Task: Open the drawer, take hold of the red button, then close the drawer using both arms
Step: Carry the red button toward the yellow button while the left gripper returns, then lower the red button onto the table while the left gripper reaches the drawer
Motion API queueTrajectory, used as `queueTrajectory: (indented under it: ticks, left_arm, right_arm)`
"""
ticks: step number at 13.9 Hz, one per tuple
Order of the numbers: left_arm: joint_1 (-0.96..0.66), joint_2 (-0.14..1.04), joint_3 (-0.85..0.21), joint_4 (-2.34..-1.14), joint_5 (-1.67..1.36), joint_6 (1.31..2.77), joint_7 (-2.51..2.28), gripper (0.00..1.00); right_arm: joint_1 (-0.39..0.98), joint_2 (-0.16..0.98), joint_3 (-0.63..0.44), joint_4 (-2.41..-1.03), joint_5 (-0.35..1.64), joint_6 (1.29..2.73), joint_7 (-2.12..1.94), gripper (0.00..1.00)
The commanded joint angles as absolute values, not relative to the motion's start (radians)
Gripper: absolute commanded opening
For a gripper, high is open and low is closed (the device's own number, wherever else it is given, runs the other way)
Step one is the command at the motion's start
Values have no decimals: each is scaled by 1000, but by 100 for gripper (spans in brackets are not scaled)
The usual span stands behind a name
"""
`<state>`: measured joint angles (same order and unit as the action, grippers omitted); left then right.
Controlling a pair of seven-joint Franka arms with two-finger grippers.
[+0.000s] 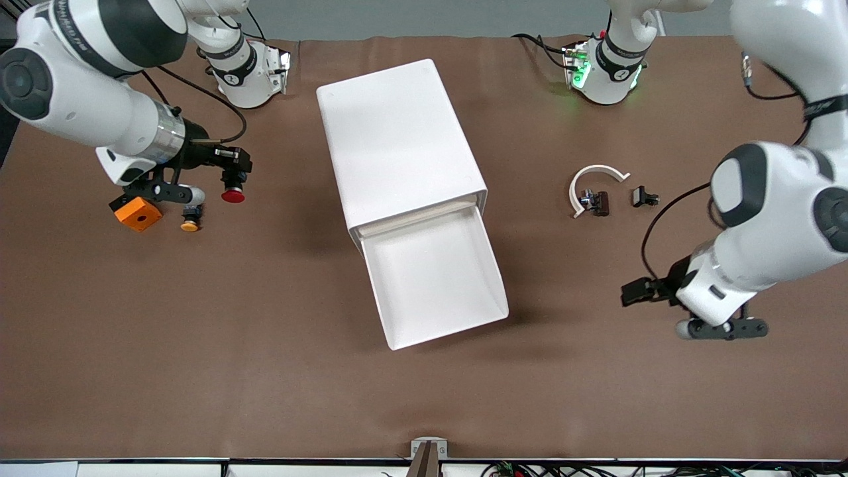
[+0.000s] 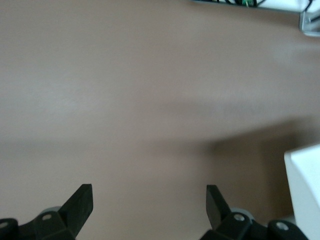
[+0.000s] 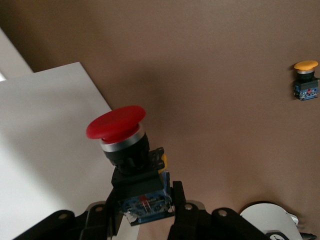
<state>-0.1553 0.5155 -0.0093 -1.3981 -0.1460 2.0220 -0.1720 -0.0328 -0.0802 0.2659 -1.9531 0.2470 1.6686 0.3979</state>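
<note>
The right gripper, partly cropped, clamps the button by its body; the left gripper hangs open.

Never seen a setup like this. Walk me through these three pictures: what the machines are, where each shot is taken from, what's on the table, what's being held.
Two white robot arms work at a brown table. The big picture looks down from across the table; the other two come from cameras on the wrists. In the middle is a white cabinet with its drawer pulled open. The right gripper is shut on a red button, up over the table near an orange block and a yellow button. The left gripper is open and holds nothing, over bare table.
</note>
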Motion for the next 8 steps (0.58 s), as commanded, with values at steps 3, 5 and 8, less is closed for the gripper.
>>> queueTrajectory:
  ticks: [3,5,8]
  left_arm:
    - [-251,650,-3,-1351,-158,2262,-397,100]
    - [-279,693,-3,-1339,-158,2366,-464,100]
    - [-331,741,2,-1339,-156,2543,-558,99]
  right_arm:
    - [-51,-213,284,-2287,247,1943,336,0]
    - [-49,-233,284,-2377,247,2029,321,0]
    - [-51,-242,284,-2505,245,2153,321,0]
